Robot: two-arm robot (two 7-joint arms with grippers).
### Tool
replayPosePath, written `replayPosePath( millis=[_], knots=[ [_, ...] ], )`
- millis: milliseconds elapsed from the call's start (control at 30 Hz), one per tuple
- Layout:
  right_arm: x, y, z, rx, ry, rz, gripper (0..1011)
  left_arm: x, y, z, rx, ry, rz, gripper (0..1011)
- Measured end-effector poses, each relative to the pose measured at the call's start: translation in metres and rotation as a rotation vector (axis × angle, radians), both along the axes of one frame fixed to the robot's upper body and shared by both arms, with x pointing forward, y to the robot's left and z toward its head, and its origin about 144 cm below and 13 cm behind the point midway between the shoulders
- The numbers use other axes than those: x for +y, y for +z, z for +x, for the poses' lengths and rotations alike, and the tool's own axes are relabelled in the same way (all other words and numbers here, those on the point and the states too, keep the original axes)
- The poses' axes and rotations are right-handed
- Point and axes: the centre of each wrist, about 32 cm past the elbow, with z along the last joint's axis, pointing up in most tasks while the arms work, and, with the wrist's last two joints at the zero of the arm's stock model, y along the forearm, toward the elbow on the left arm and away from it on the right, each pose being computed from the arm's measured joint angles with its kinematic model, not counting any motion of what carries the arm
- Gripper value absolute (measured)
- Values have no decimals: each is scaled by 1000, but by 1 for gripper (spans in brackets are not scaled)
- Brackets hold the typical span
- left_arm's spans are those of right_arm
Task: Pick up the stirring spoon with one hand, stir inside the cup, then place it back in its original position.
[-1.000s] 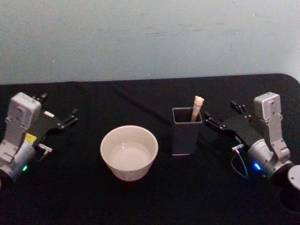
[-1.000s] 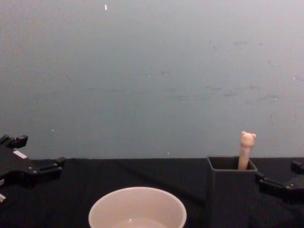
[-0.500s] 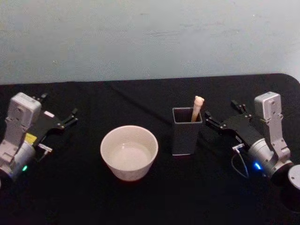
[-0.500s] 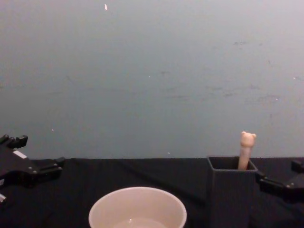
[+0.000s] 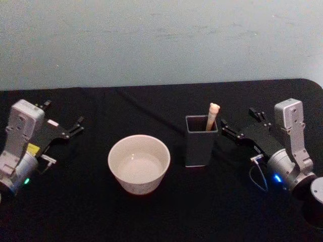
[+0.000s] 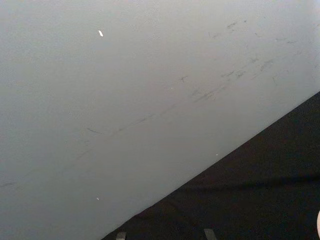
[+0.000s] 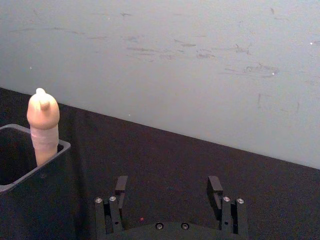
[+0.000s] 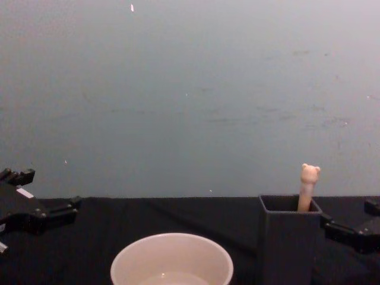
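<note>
The right claw [image 5: 237, 124] hovers low over the bench [image 5: 202, 201] at about 3 o'clock from the holder [image 5: 201, 141], its 2 fingers pointing toward the holder's upper rim. In the right wrist view the claw [image 7: 169, 186] has its fingers spread wide apart with nothing but black cloth between them, and the holder's [image 7: 20, 190] corner stands just beside 1 finger without touching it. From the chest view the right claw [image 8: 350, 228] comes in at the right edge, its tip close to the holder's [image 8: 289, 240] side, near the rim.

The spoon [image 5: 212, 116] stands in the holder, leaning against its far right corner, with only the beige handle and the small bear head rising above the rim. The chest view shows the bear head [image 8: 309, 174] clear above the holder's opening; the wrist view shows the spoon's [image 7: 43, 125] handle upright inside the corner. The spoon's bowl is hidden within the holder.

The cup [image 5: 139, 164] sits at about 8 o'clock from the holder, near it but apart, and there seems to be a little pale liquid in the bottom. In the chest view the cup [image 8: 172, 264] is in front at the bottom edge.

The left claw [image 5: 63, 118] rests well off at 9 o'clock from the cup, fingers open and empty, also seen at the chest view's left edge [image 8: 50, 199].
</note>
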Motion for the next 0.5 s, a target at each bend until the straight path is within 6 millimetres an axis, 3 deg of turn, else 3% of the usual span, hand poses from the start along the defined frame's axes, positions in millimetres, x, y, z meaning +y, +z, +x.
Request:
replayPosePath(
  millis=[500],
  knots=[
    [0,0,0,-1,-1,1,1002,0,0,0,0,0,0,1001]
  ],
)
